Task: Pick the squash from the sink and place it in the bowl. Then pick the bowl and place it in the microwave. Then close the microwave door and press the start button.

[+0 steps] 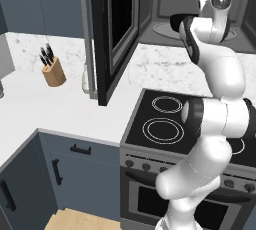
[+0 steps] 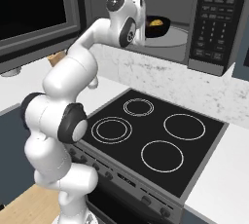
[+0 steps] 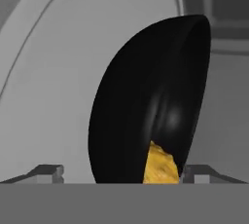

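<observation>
The glossy black bowl [image 2: 158, 26] stands on the light-grey turntable [image 2: 172, 39] inside the open microwave [image 2: 214, 23], with the yellow-orange squash [image 2: 156, 22] in it. My gripper [image 2: 146, 25] reaches into the cavity at the bowl's left side. In the hand view the bowl [image 3: 146, 101] looks rolled onto its side, with the squash [image 3: 160, 167] at its lower rim. There my gripper [image 3: 121, 174] is open, its fingertips wide apart either side of the bowl and holding nothing. The microwave door [image 1: 120, 29] stands swung open to the left. The sink is out of view.
Below the microwave is a black stove top [image 2: 155, 135] with several burner rings and a row of knobs along its front. A knife block [image 1: 52, 70] stands on the white counter [image 1: 60, 109] to the left. The keypad panel [image 2: 215, 18] is at the microwave's right.
</observation>
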Robot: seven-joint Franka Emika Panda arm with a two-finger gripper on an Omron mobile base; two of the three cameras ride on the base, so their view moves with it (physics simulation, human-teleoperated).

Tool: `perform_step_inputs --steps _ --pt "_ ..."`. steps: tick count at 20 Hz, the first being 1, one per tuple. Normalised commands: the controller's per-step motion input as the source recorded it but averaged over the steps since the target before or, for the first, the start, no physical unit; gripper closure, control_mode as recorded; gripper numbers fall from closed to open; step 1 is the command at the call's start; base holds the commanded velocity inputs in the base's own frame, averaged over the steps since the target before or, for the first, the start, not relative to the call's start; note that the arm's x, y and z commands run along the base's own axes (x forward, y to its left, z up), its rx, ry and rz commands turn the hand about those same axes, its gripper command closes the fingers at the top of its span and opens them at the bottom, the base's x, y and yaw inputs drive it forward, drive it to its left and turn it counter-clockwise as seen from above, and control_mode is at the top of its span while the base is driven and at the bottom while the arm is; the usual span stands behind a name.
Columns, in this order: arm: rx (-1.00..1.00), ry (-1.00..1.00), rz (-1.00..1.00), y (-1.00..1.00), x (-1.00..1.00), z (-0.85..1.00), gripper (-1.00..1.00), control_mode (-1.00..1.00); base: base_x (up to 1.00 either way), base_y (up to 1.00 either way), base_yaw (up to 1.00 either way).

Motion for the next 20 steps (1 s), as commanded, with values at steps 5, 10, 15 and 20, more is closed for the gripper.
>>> perform_step_inputs --steps 5,10,15,20 --pt "0.0 -0.19 0.0 0.01 -0.15 0.07 -1.0 -1.0 0.0 0.0 0.0" --pt "0.0 -0.01 0.0 0.16 -0.73 0.57 -1.0 -1.0 0.0 0.0 0.0" --pt "0.0 -0.05 0.0 0.2 -0.98 0.36 -1.0 -1.0 0.0 0.0 0.0" --pt "0.0 -0.09 0.0 0.35 -0.97 0.08 -1.0 -1.0 0.0 0.0 0.0"
